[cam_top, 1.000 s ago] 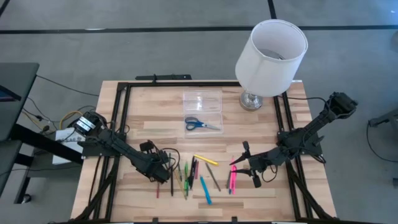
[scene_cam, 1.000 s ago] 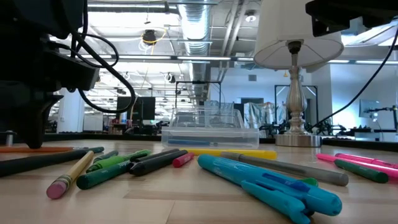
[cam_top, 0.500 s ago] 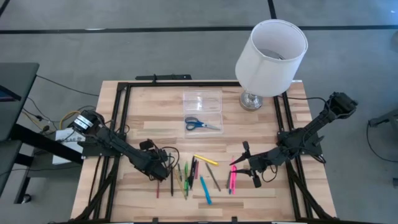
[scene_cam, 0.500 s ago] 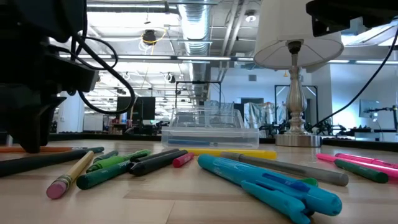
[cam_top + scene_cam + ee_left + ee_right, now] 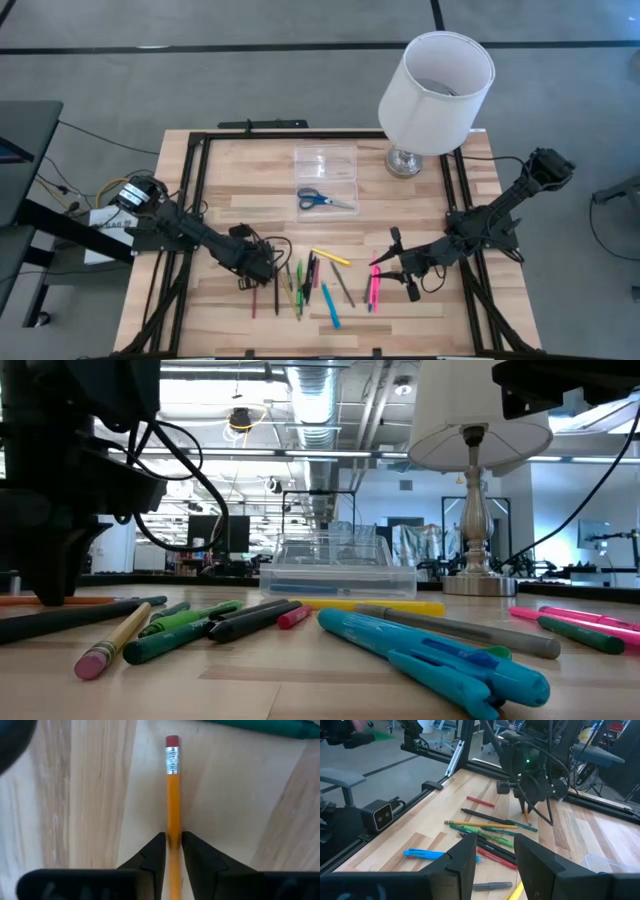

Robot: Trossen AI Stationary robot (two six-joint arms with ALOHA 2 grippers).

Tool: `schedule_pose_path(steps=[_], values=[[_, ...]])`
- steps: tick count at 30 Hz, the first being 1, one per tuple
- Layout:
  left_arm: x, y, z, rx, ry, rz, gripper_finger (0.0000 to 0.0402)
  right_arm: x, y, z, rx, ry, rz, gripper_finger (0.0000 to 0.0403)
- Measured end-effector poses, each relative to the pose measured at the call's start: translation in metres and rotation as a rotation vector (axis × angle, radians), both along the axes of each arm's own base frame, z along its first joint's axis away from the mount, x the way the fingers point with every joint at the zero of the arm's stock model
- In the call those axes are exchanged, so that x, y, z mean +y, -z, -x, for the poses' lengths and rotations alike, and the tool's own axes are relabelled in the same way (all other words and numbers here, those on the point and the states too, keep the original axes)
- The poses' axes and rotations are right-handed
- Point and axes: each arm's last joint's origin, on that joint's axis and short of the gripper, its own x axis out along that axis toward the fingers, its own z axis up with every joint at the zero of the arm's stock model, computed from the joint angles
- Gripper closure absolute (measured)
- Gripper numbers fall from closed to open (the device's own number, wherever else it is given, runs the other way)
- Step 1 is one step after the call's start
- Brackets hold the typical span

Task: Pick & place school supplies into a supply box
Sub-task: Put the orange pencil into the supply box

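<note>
Left gripper is down at the table, left-front part of the surface, at the left end of the supply scatter. Jaws pinch an orange pencil: fingertips sit on both sides of the shaft, eraser end pointing away from the wrist. Right wrist view shows that pencil tilted, one tip on the wood under the gripper.

Right gripper waits over the right-front part of the table, jaws spread, nothing between them. Pink markers lie just beside it, toward the front edge.

Rest of the supplies lie loose across the front-centre of the surface: green pencils, black pens, a yellow pen, a grey pen, a blue pen, a red pencil nearest the left gripper. Low view has the blue pen closest to the front edge and an eraser-tipped pencil at left.

Supply box, clear plastic, sits at rear-centre of the table. Blue-handled scissors rest at its front end; cannot tell whether they are inside it or on a lid. White-shaded lamp stands at the rear-right corner, just beside the box.
</note>
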Motion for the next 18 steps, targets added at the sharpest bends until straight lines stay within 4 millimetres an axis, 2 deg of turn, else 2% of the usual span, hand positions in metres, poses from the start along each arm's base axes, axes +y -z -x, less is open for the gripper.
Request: schedule_pose_path(steps=[7, 18], values=[[0.0013, 0.0001, -0.0022, -0.006, 0.010, 0.016, 0.0380, -0.0001, 0.0004, 0.0001, 0.004, 0.000, 0.002, 0.0276], [0.0017, 0.0013, -0.0014, -0.009, 0.036, 0.017, 0.0376, -0.0001, 0.0005, 0.0001, 0.007, 0.003, -0.007, 0.0276]])
